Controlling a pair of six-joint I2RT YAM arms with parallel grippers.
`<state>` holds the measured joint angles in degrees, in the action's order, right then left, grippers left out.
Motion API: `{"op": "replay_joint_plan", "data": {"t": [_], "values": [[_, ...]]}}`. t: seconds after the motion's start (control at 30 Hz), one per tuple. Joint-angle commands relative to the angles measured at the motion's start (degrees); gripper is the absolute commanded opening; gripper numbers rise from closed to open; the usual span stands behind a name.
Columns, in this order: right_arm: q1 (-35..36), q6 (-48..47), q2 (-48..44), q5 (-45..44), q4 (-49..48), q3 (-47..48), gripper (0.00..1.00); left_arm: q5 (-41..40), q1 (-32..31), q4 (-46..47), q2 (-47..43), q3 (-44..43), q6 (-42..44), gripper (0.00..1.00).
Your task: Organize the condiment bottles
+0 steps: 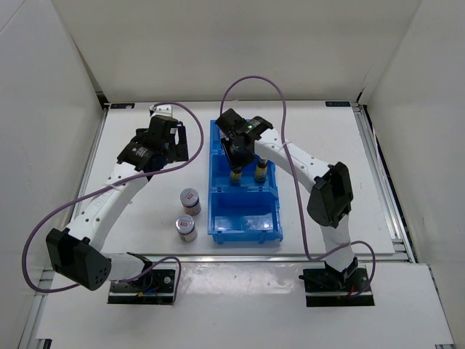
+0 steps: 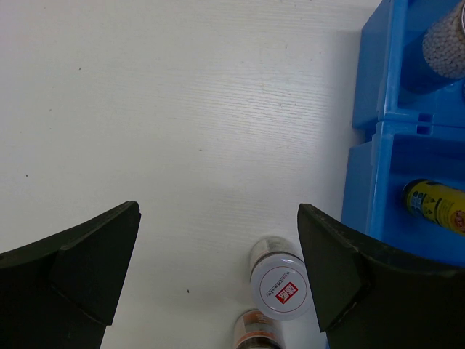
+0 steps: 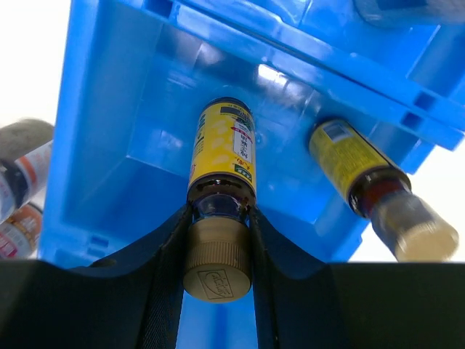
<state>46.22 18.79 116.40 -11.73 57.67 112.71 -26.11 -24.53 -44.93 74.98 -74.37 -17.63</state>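
My right gripper is shut on the neck and cap of a slim amber yellow-labelled bottle. It holds the bottle upright inside the middle compartment of the blue bin. The second amber bottle stands beside it in the same compartment. Two short silver-lidded jars stand on the table left of the bin. My left gripper is open and empty above the table, beyond the jars. One silver-topped cylinder shows in the far compartment.
The bin's near compartment holds no bottle. My right arm hides the far compartment in the top view. White walls enclose the table on three sides. Cables loop over both arms.
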Motion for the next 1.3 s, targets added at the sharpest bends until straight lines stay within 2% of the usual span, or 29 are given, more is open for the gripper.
{"op": "replay_joint_plan", "data": {"t": [0.0, 0.07, 0.17, 0.2, 0.3, 0.33, 0.43, 0.47, 0.57, 0.67, 0.8, 0.83, 0.97, 1.0, 1.03, 1.17, 1.27], "values": [[0.19, -1.91, 1.11, 0.04, -3.44, 3.21, 0.0, -0.52, 0.19, 0.63, -1.5, 0.36, -0.39, 1.0], [0.19, -1.91, 1.98, 0.65, -3.44, 3.84, 0.05, -0.52, 0.19, 0.63, -1.5, 0.36, -0.39, 1.0], [0.19, -1.91, 3.21, 1.27, -2.83, 4.36, 0.23, -0.52, 0.19, 0.63, -1.5, 0.36, -0.39, 1.0], [-0.33, -1.91, 3.22, 1.27, -2.83, 4.37, 0.37, -0.52, 0.19, 0.63, -0.98, 0.36, -0.39, 1.0], [-0.34, -2.44, 3.75, 1.27, -1.51, 5.77, 0.55, -0.52, 0.19, 0.63, -0.98, -0.16, -0.39, 1.0], [-0.34, -2.44, 4.44, 1.27, -0.9, 7.69, 0.69, -0.52, 0.19, 0.63, -0.98, -0.16, 0.13, 1.0], [-0.34, -2.44, 5.07, -2.23, 2.26, 13.56, 0.92, -0.52, 0.19, 0.63, -0.98, -0.16, 0.14, 1.0], [-0.34, -2.44, 5.07, -3.21, 3.32, 15.68, 0.95, -1.13, 0.19, 0.63, -0.98, -0.16, 0.14, 1.0], [-0.34, -2.44, 3.58, -7.59, 9.98, 24.37, 0.99, -1.67, 0.19, 0.63, -0.98, -0.16, 0.14, 1.0], [-0.34, -2.44, -4.22, -11.11, 10.62, 23.89, 1.0, -1.67, 0.19, 0.63, -0.37, -0.16, 0.14, 1.0], [1.06, -1.21, -19.34, -18.84, 9.13, 10.12, 1.0, -0.18, 0.19, 0.63, 0.17, -0.16, 0.14, 1.0], [1.07, -0.34, -25.89, -21.38, 9.13, 1.64, 1.0, 0.44, 0.19, 0.63, 0.17, -0.16, 0.14, 1.0], [3.18, 6.34, -40.79, -30.45, 12.98, -17.1, 1.0, 2.72, 0.19, 0.63, 0.69, 0.36, 0.14, 1.0], [3.18, 8.09, -44.99, -31.77, 15.08, -19.43, 1.0, 5.34, 0.19, 0.02, 0.69, 0.36, 0.14, 1.0], [3.18, 12.72, -46.68, -33.17, 20.41, -21.45, 1.0, 7.28, 0.19, 0.01, 0.69, 0.36, 0.14, 1.0], [3.18, 21.44, -52.58, -38.28, 30.28, -30.77, 1.0, 17.39, -0.51, -2.17, 2.09, 1.85, -4.06, 1.0], [3.18, 18.94, -56.88, -36.98, 27.95, -34.31, 0.97, 22.58, -0.51, -3.49, 2.8, 5.98, -8.63, 1.0]]}}
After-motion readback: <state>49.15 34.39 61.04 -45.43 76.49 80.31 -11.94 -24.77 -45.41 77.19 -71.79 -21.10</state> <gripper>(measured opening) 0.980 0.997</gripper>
